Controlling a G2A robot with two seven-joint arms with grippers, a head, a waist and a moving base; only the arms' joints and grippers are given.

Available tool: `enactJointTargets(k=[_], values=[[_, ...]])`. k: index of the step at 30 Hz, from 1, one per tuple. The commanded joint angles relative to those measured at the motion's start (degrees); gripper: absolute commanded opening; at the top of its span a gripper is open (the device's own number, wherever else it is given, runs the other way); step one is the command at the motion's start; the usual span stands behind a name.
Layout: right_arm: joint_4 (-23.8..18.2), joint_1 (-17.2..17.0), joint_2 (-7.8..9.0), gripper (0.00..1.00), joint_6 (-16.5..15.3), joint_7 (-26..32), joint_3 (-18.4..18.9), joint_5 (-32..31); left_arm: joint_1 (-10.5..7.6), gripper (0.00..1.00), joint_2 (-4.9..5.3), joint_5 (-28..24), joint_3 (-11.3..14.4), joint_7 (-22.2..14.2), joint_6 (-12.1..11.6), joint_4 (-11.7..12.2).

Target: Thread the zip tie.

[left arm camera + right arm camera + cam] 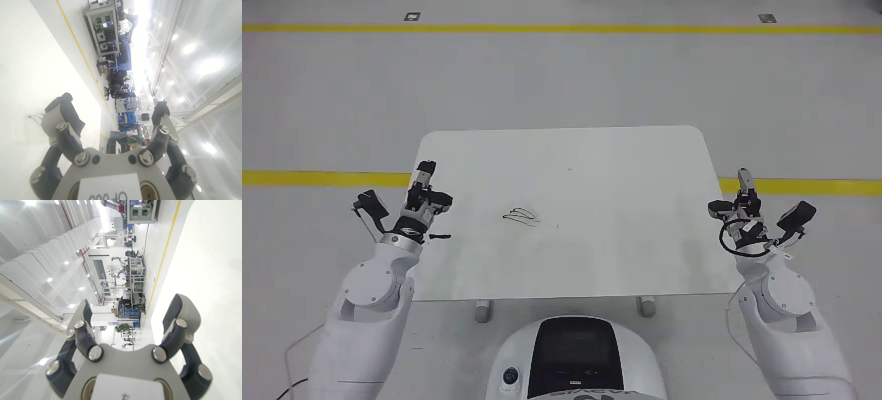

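While the zip ties lie curled left of the middle of the white counter (642, 170), the left arm (392, 255) and right arm (772, 280) sit at opposite side edges, well apart from them, both pairs of jaws released.

One white table (642, 180), a few dark zip ties (522, 216), two tools: left tool (114, 99), right tool (131, 300).

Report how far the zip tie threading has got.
Done: nothing visible; the zip ties lie ungripped on the table. In hand: nothing; the left gripper and right gripper hang open and empty at its side edges. Remaining: grasp a tie and thread it.
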Motion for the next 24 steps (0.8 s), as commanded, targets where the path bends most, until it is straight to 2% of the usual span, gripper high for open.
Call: enactJointTargets(k=[1, 5, 6, 7, 8, 10, 24], values=[[0.0, 0.0, 0.00, 1.00, 0.0, 0.0, 0.0, 0.0, -1.48, 1.00, 0.15, 1.6, 0.3, -1.4, 3.2, -0.9], [0.0, 0.0, 0.00, 1.00, 0.0, 0.0, 0.0, 0.0, -4.24, 1.00, 0.42, 2.6, 1.8, -6.4, 10.6, -2.6], [0.0, 0.0, 0.00, 1.00, 0.0, 0.0, 0.0, 0.0, -5.15, 1.00, 0.46, 1.9, 2.1, -7.8, 13.3, -2.7], [0.0, 0.0, 0.00, 1.00, 0.0, 0.0, 0.0, 0.0, -6.26, 1.00, 0.65, 3.8, 2.8, -9.1, 16.4, -2.9], [0.0, 0.0, 0.00, 1.00, 0.0, 0.0, 0.0, 0.0, -7.60, 1.00, 0.91, 8.1, 4.1, -9.9, 19.2, -3.3], [0.0, 0.0, 0.00, 1.00, 0.0, 0.0, 0.0, 0.0, -8.60, 1.00, 1.01, 10.2, 6.1, -11.6, 19.2, -2.0], [0.0, 0.0, 0.00, 1.00, 0.0, 0.0, 0.0, 0.0, -8.60, 1.00, 1.01, 10.2, 6.1, -11.6, 19.2, -2.0]])
